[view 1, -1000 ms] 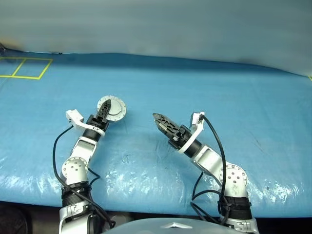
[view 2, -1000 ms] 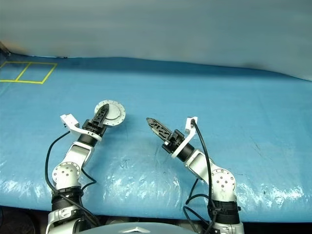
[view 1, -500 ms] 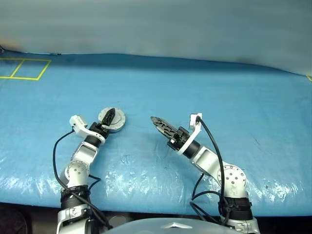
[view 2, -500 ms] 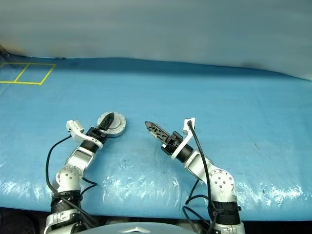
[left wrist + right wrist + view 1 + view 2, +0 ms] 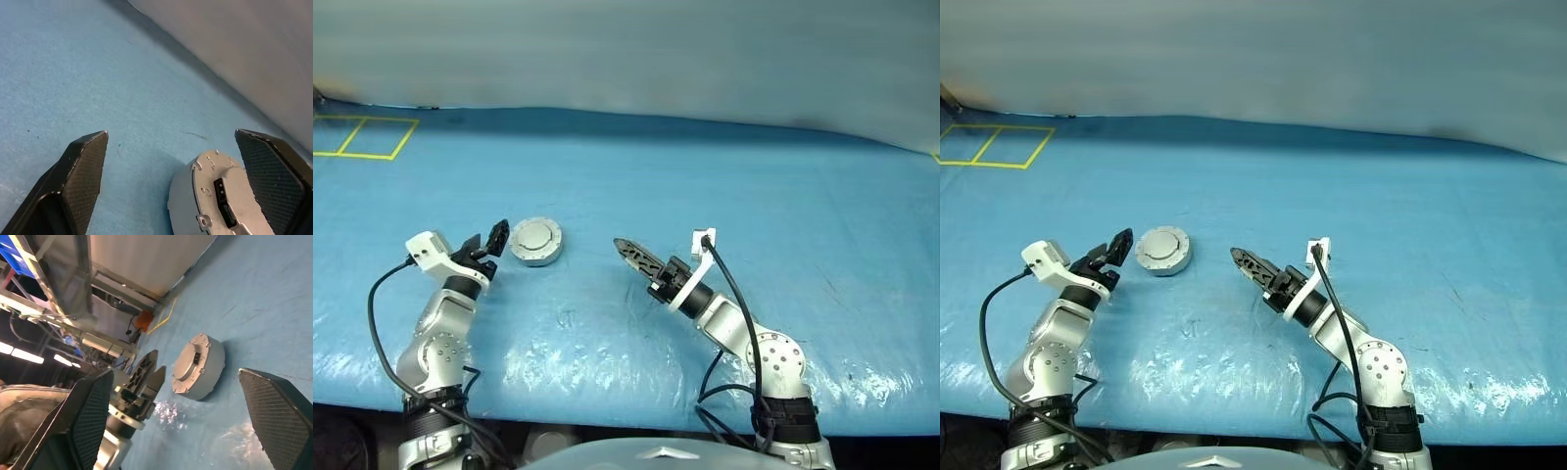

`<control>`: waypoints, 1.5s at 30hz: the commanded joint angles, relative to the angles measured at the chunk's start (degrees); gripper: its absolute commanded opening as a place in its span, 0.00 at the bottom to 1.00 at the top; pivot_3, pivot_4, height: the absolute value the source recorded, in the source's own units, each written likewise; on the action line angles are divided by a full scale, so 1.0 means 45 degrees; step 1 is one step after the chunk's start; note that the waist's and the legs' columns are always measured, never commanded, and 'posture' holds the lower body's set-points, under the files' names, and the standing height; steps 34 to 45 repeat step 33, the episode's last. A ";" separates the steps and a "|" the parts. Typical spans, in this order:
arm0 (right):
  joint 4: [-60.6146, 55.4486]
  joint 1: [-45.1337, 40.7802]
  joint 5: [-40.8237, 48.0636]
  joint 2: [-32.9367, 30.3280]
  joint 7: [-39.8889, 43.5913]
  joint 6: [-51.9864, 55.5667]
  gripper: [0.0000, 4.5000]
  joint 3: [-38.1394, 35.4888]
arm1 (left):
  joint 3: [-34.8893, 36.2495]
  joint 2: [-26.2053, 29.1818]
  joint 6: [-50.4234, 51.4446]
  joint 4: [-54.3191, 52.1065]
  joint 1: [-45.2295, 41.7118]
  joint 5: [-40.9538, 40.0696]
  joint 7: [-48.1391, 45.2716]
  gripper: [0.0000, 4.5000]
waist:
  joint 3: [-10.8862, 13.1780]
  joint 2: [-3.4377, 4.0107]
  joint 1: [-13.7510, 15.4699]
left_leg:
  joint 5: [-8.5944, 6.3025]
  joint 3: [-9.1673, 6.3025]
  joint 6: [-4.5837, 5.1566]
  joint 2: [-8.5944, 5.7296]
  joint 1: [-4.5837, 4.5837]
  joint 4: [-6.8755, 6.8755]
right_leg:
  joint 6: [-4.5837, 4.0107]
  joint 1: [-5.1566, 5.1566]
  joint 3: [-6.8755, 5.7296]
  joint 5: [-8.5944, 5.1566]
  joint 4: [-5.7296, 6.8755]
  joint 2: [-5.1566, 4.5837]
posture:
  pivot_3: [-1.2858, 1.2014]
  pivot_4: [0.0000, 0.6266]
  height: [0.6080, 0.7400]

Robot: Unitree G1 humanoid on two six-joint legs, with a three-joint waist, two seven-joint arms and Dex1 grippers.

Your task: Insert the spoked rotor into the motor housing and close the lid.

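Left gripper (image 5: 494, 238) is spread wide and gripping nothing, parked just beside the housing (image 5: 536, 242) on its left side, clear of it with a sliver of blue cover between. In the left wrist view the two black fingers (image 5: 83, 171) stand far apart, with the can sitting low between them, nearer the far finger. Right gripper (image 5: 631, 254) hangs over the table (image 5: 724, 176) on the other side of the housing, pointing toward it but well apart; its wrist view shows its own pads (image 5: 90, 413) splayed wide with nothing between them, and the housing and the left gripper beyond. The housing rests flat on the blue sheet, lid (image 5: 1163, 245) down on top, smooth pale grey face up with the raised centre circle showing. A small dark connector slot sits on the can's top face, at the edge of the raised centre, in the wrist views. No rotor is on view; with the lid shut, what's inside can't be told. Yellow tape lines (image 5: 362, 137) mark squares at the table's far left corner.
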 commanded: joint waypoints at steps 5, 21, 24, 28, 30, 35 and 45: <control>-0.0582 0.0275 -0.5374 -0.0824 0.0060 -0.3156 0.95 0.1409 | -0.3112 -0.0698 -0.1243 -0.2566 0.0349 0.3086 0.0549 0.99 | -0.0003 0.0000 0.0047 | 0.0008 0.0009 -0.0014 -0.0002 0.0001 -0.0002 | 0.0007 -0.0002 0.0009 0.0010 -0.0004 0.0000 | 0.52 0.24 1.00; -0.1539 0.2393 -1.0014 -0.0681 -0.0990 -0.5140 0.95 0.2243 | -0.5760 -0.0395 -0.3982 -0.2800 0.2873 0.7740 0.0935 0.99 | -0.0007 -0.0001 0.0121 | 0.0009 0.0016 -0.0016 0.0002 0.0007 -0.0003 | 0.0000 -0.0009 0.0023 0.0013 -0.0005 0.0001 | 0.52 0.24 1.00; -0.1934 0.2699 -1.0596 -0.0864 -0.1063 -0.5195 0.95 0.2337 | -0.5775 -0.0536 -0.4080 -0.2903 0.3155 0.7596 0.0817 0.99 | -0.0007 0.0000 0.0131 | 0.0009 0.0015 -0.0015 0.0005 0.0007 -0.0006 | -0.0002 -0.0011 0.0022 0.0012 -0.0005 0.0001 | 0.52 0.24 1.00; -0.2065 0.2992 -1.0667 -0.0650 -0.1101 -0.5072 0.95 0.2235 | -0.5870 -0.0609 -0.4145 -0.2976 0.3397 0.7723 0.0784 0.99 | -0.0007 0.0000 0.0130 | 0.0010 0.0015 -0.0015 0.0007 0.0011 -0.0004 | 0.0003 -0.0009 0.0018 0.0006 -0.0003 0.0001 | 0.52 0.24 1.00; -0.2067 0.3023 -1.0753 -0.0544 -0.1130 -0.5083 0.95 0.2171 | -0.5923 -0.0628 -0.4111 -0.3002 0.3459 0.7647 0.0676 0.99 | -0.0007 0.0000 0.0122 | 0.0010 0.0017 -0.0015 0.0007 0.0010 -0.0004 | 0.0026 -0.0010 0.0019 -0.0013 -0.0003 0.0002 | 0.52 0.24 1.00; -0.2061 0.3030 -1.1134 -0.0571 -0.1154 -0.5230 0.95 0.2226 | -0.5844 -0.0713 -0.4100 -0.2967 0.3397 0.7607 0.0688 0.99 | -0.0007 0.0000 0.0127 | 0.0010 0.0018 -0.0015 0.0007 0.0009 -0.0001 | 0.0026 -0.0009 0.0019 -0.0010 -0.0003 0.0001 | 0.52 0.24 1.00; -0.2061 0.3030 -1.1134 -0.0571 -0.1154 -0.5230 0.95 0.2226 | -0.5844 -0.0713 -0.4100 -0.2967 0.3397 0.7607 0.0688 0.99 | -0.0007 0.0000 0.0127 | 0.0010 0.0018 -0.0015 0.0007 0.0009 -0.0001 | 0.0026 -0.0009 0.0019 -0.0010 -0.0003 0.0001 | 0.52 0.24 1.00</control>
